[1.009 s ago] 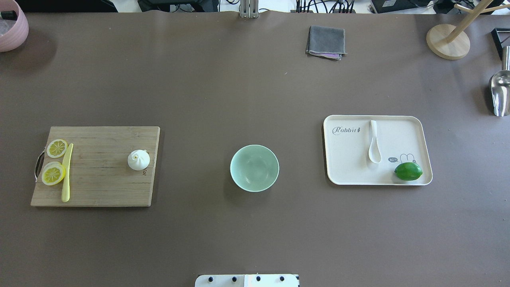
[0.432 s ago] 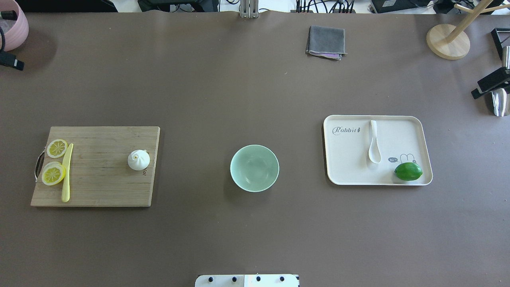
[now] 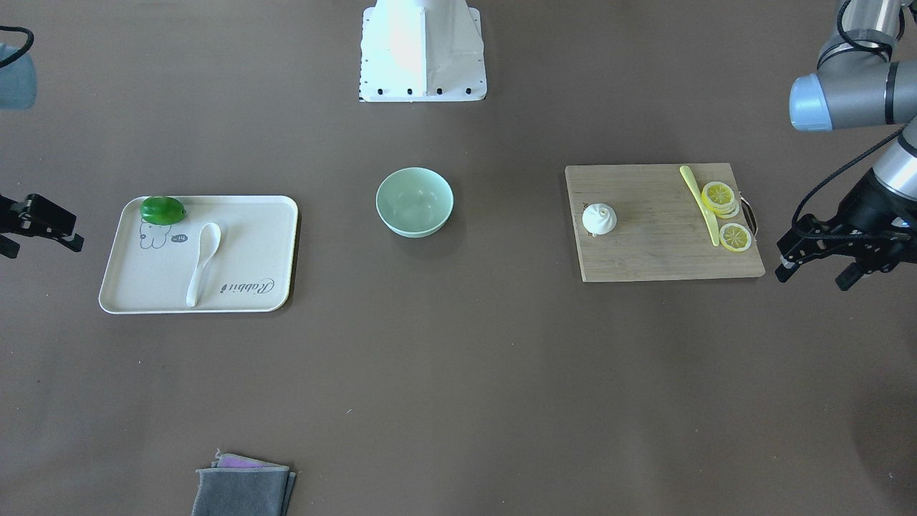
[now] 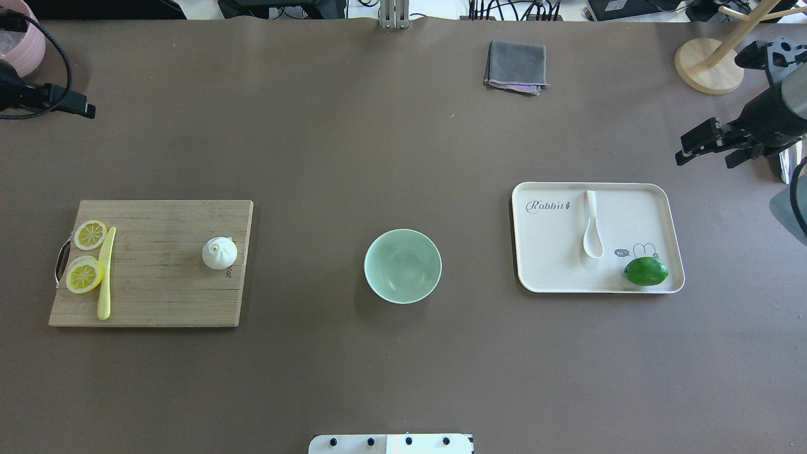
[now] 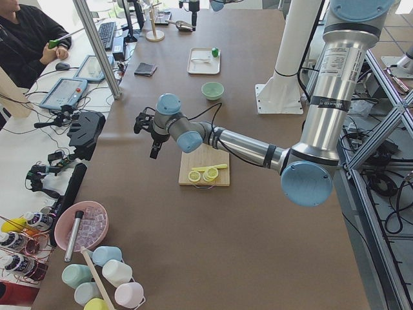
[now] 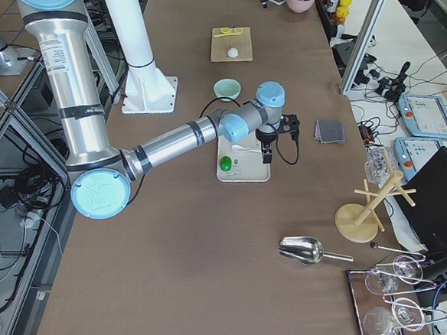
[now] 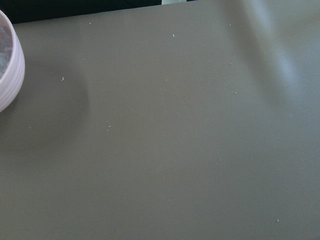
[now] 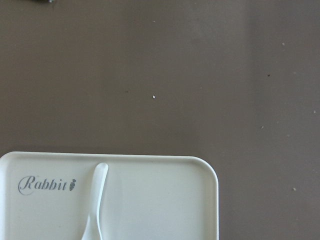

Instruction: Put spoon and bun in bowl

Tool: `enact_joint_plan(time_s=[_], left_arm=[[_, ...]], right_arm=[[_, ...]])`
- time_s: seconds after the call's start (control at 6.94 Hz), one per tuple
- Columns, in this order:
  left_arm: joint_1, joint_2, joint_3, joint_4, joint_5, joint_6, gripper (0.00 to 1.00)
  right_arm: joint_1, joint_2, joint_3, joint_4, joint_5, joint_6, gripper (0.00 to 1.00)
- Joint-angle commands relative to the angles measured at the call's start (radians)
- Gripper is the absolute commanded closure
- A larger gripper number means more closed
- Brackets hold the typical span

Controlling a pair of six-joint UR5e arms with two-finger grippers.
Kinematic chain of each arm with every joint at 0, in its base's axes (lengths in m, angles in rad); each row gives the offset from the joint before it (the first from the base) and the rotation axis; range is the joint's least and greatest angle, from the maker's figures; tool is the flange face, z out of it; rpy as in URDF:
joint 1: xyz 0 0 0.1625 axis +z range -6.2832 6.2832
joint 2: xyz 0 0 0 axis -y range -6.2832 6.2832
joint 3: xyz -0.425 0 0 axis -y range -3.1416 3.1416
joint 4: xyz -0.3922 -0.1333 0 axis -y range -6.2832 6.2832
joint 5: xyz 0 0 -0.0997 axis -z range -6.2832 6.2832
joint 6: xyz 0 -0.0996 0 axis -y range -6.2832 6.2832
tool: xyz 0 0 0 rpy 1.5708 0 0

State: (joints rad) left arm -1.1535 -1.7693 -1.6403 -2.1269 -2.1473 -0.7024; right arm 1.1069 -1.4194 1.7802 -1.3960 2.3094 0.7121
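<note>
Bowl [image 4: 403,265] sits mid-table, empty, so nothing is delivered yet. Spoon [image 4: 591,224] lies flat on the tray [image 4: 548,277] to the bowl's right, scoop toward the robot and handle pointing away. A lime [image 4: 646,271] is on the tray corner farthest from the bowl. Bun [image 4: 219,253] stands upright on the board [image 4: 164,284] to the bowl's left, at the board end nearest the bowl. Right gripper [image 4: 705,162] hovers out past the tray from the bowl, jaws apart, empty; its wrist cam catches only the spoon's handle end. Left gripper [image 3: 812,278] hangs out past the board from the bowl, jaws apart, empty, its wrist cam mostly on bare table. My read: approach stage, first pick not begun. Next, each arm needs to come in toward the bowl's side, line up over its item and drop. The spoon is low, so probably a pinch across the handle. The bun looks soft and round, so probably a light squeeze.
</note>
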Motion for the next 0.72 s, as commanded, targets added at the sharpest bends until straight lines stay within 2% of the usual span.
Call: enact_joint_plan(time_s=[0.0, 0.29, 0.58], left_arm=[[0.018, -0.015, 0.002, -0.002, 0.006, -0.020, 0.02], [0.066, -0.030, -0.001, -0.004, 0.047, -0.060, 0.02], [0.084, -0.039, 0.002, -0.005, 0.053, -0.065, 0.02]], right_arm=[[-0.137, 0.028, -0.013, 0.049, -0.091, 0.169, 0.00], [-0.226, 0.083, -0.072, 0.049, -0.163, 0.234, 0.00], [-0.258, 0.106, -0.120, 0.049, -0.180, 0.230, 0.00]])
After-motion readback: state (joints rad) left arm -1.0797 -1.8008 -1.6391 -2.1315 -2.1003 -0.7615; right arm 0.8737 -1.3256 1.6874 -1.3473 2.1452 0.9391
